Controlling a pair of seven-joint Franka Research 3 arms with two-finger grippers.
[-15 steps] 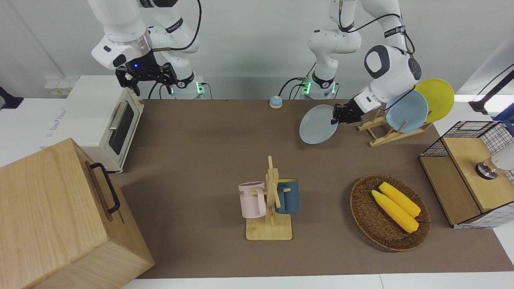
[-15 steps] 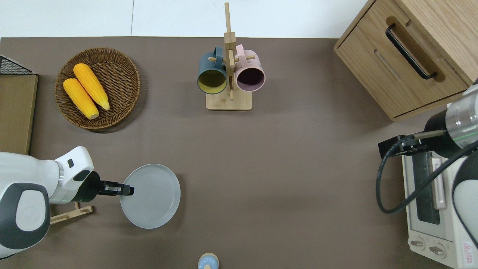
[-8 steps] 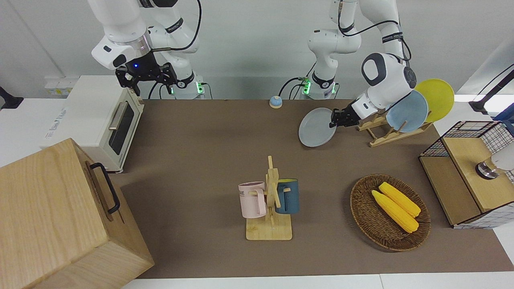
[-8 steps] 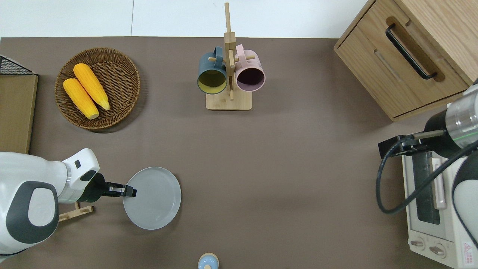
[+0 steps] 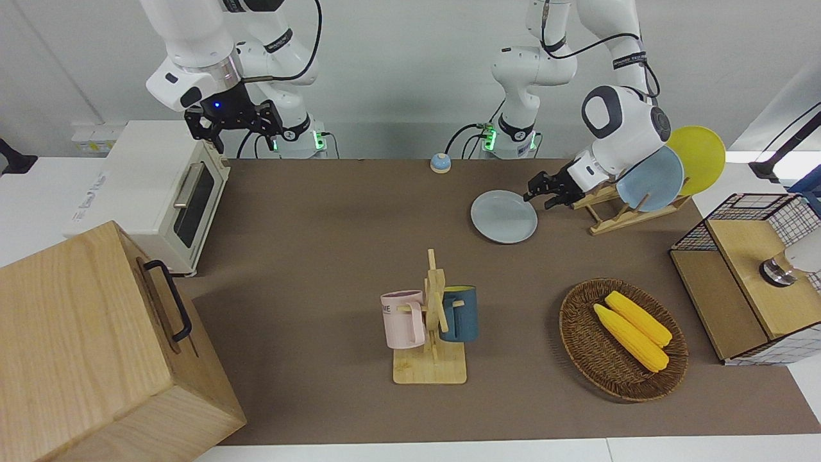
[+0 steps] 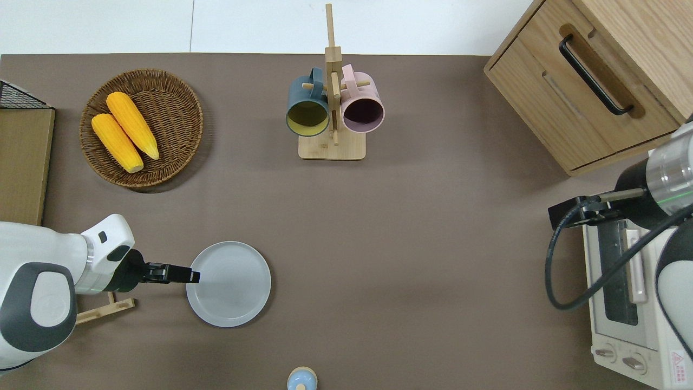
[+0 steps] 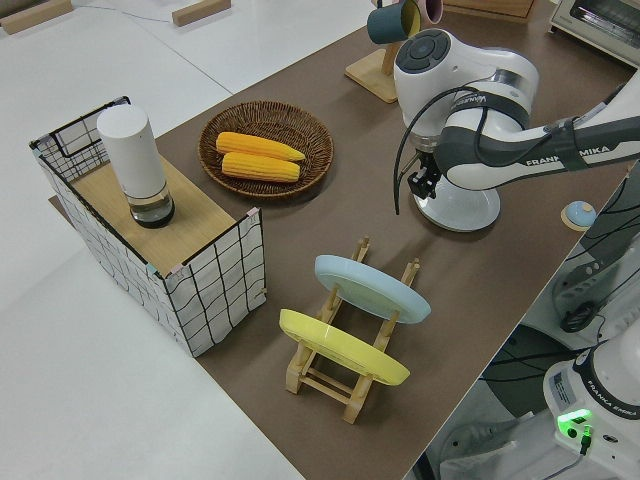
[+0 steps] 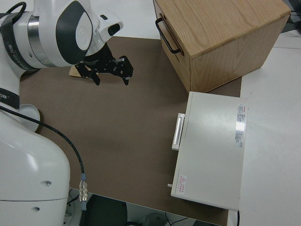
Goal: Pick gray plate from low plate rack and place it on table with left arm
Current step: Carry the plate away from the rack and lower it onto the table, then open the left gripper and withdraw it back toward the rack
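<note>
A brown worktop (image 5: 333, 218) with white edges stands before a pale wall. One gray plate (image 5: 504, 216) lies flat on it, just beside the low rack (image 5: 609, 215) on the side toward the right arm's end. The left hand (image 5: 544, 192) is low at the plate's rim nearest the rack; its two fingers are spread apart and grip nothing. Two plates stand in the rack, one light blue (image 5: 650, 178) and one yellow (image 5: 696, 159), both tilted.

Farther from the robots, one mug tree (image 5: 433, 321) carries two mugs, one pink (image 5: 404, 319) and one dark blue (image 5: 459, 313). One woven basket (image 5: 622, 339) holds two ears of corn (image 5: 632, 330) lying side by side. One wire-sided crate (image 5: 750, 276) with a wooden top stands at the left arm's end of the worktop, with a white cylinder (image 7: 133, 162) on it. At the right arm's end are one white toaster oven (image 5: 157, 192) and one wooden cabinet (image 5: 96, 346) with a black handle. One small blue bell (image 5: 440, 162) sits near the robots.

The right arm is parked, its hand (image 8: 111, 69) open and empty.
</note>
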